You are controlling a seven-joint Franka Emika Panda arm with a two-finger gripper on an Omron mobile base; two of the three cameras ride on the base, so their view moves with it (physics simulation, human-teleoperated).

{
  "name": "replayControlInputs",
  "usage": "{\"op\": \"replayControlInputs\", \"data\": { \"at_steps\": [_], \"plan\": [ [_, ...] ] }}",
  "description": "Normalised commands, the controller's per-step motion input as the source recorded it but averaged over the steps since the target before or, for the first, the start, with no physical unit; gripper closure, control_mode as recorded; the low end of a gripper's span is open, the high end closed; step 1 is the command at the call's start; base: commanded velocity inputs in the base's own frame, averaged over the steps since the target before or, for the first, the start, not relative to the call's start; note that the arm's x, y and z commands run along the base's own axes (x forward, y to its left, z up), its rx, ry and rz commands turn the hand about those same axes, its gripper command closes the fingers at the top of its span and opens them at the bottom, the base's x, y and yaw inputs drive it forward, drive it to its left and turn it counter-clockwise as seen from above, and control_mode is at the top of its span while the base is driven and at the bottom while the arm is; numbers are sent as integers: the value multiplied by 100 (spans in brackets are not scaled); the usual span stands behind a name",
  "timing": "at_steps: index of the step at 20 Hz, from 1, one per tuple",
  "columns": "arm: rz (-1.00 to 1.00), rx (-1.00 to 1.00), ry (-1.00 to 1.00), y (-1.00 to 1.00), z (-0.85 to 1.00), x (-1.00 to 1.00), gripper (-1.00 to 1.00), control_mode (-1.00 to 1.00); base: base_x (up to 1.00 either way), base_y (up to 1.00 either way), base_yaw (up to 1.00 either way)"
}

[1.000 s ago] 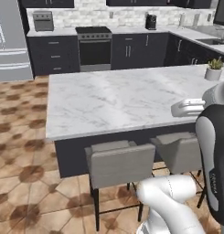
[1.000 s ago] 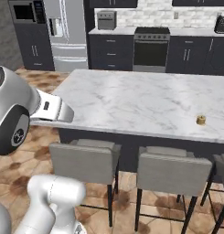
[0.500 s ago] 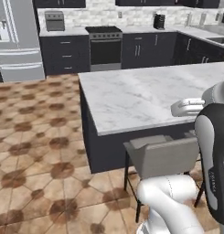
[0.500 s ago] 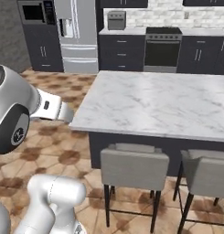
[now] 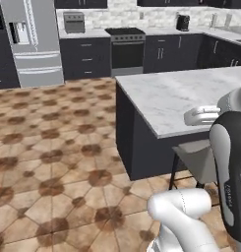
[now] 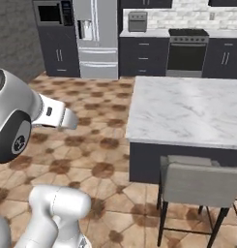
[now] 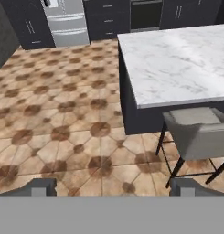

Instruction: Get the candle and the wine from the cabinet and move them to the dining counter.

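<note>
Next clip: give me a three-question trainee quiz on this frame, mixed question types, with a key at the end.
1. True or false: the gripper holds a dark wine bottle.
2. Multiple choice: what stands tucked against the near edge of the large white grey-veined marble dining counter? A) a red plastic bin B) a grey upholstered stool C) a wooden ladder
3. Fill in: along the far wall, the black oven range stands to the right of the tall ______ refrigerator.

Key
1. False: the jaws stand wide apart in the hand view with nothing between them, above the brown patterned tile floor.
2. B
3. stainless steel (silver)
</note>
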Motion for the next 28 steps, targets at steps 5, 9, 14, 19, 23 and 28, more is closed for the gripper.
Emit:
{"op": "replayControlInputs", "data": {
  "at_steps": [5,9,14,19,23,28],
  "plan": [
    [0,0,0,0,0,0,-100,100,46,100,-12],
    [0,0,0,0,0,0,-100,100,89,100,-17],
    [0,0,0,0,0,0,-100,100,100,100,-17],
    [0,0,0,0,0,0,-100,100,100,100,-18],
    [0,0,0,0,0,0,-100,100,100,100,-14],
    [0,0,0,0,0,0,-100,100,100,100,-16]
  ]
}}
